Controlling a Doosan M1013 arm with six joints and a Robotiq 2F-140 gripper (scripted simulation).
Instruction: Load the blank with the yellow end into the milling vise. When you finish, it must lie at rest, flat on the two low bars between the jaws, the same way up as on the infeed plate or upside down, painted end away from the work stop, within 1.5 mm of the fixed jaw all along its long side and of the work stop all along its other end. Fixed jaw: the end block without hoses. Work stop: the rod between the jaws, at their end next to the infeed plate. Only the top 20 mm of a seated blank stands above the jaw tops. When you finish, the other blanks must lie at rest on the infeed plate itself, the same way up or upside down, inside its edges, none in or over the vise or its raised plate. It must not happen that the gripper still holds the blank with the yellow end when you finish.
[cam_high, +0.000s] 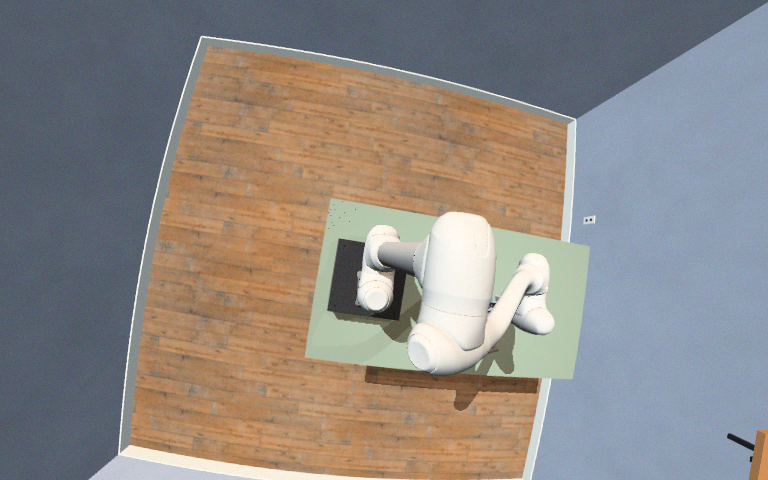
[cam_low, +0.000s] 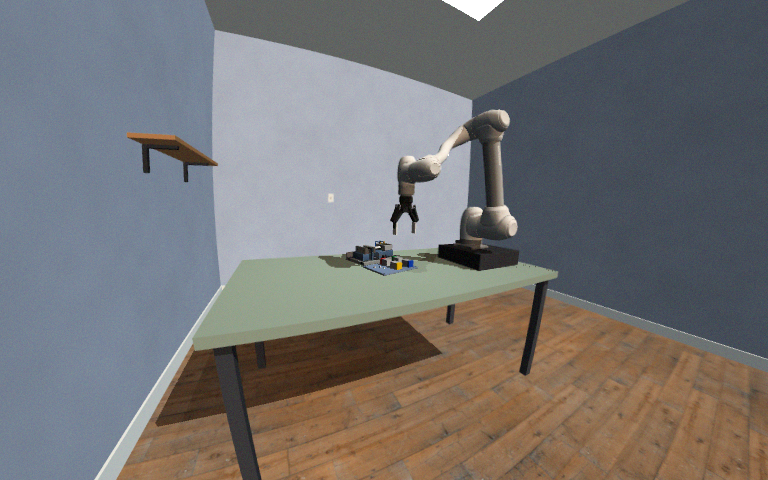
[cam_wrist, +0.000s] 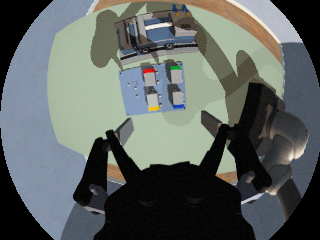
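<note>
No readable labels or writing on anything here, so you've only got paint colours to go on. Your gripper (cam_low: 404, 225) is spread as wide as it goes and gripping nothing, hanging in the air well above the table (cam_low: 317, 294). In the wrist view, four blanks lie on the blue infeed plate (cam_wrist: 131, 96), with red, green, yellow and blue ends. The yellow-end blank (cam_wrist: 152, 100) is in the left column, on the side away from the vise (cam_wrist: 156, 32), apart from its neighbours.
</note>
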